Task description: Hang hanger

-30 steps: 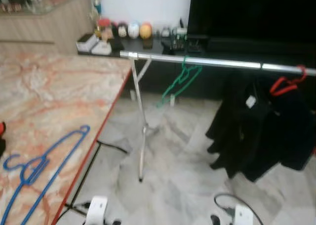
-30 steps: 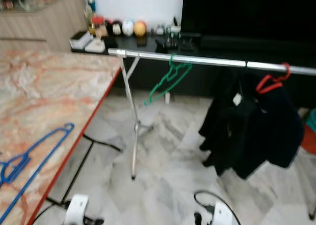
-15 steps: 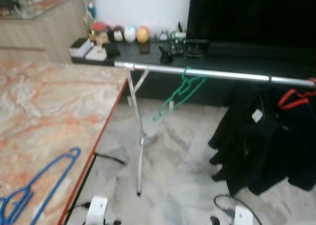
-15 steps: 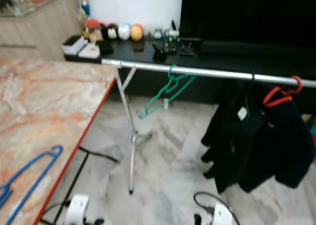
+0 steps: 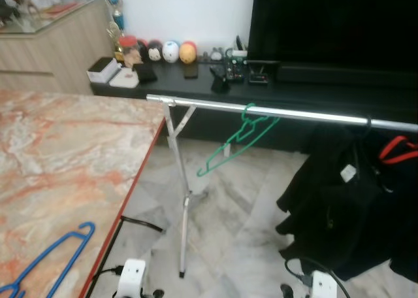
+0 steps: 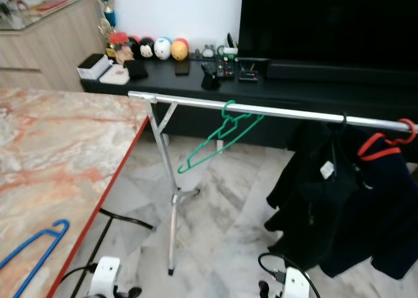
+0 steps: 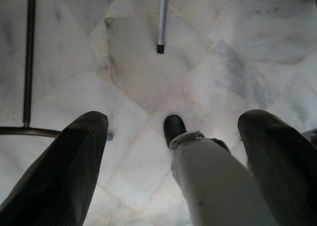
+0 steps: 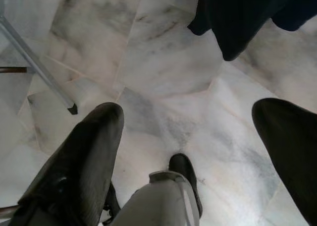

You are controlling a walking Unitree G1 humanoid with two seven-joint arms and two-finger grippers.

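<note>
The thin blue plastic hanger (image 5: 49, 259) lies flat on my marble-patterned table with the red edge (image 5: 78, 154), near its lower corner. The silver metal rail (image 6: 261, 110) stands across the floor, carrying a green wire-thin hanger (image 6: 219, 141), a red hanger (image 6: 382, 144) and dark clothes (image 6: 333, 200). My left claw (image 7: 168, 151) and right claw (image 8: 190, 151) both hang released, fingers spread, over the pale marble floor (image 8: 168, 82). I judge the blue hanger light, stiff and somewhat slippery; the straight bar beside its hook offers the surest hold.
</note>
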